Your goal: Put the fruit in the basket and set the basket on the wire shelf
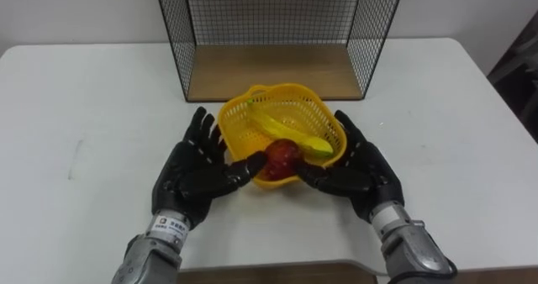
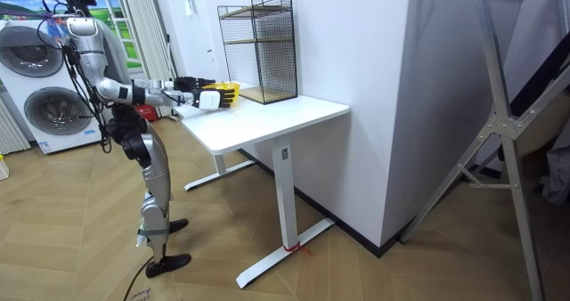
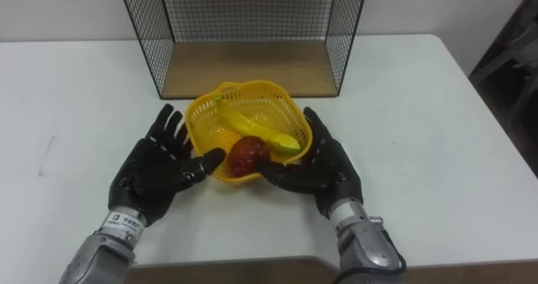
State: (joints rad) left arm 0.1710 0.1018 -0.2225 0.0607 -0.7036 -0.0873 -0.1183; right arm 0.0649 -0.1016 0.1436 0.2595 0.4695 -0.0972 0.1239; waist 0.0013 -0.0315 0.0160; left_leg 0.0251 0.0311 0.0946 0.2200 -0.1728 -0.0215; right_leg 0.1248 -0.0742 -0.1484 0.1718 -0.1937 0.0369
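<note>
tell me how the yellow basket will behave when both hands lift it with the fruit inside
Probably light and flexible: the basket is thin plastic mesh, so its walls may give between the left hand and right hand. The red fruit sits at the near wall, so it may tip that way. The loose banana could slide.

Glossy black left hand (image 1: 193, 179) and right hand (image 1: 360, 173), silver-grey forearms (white tag at left wrist), silver torso
</note>
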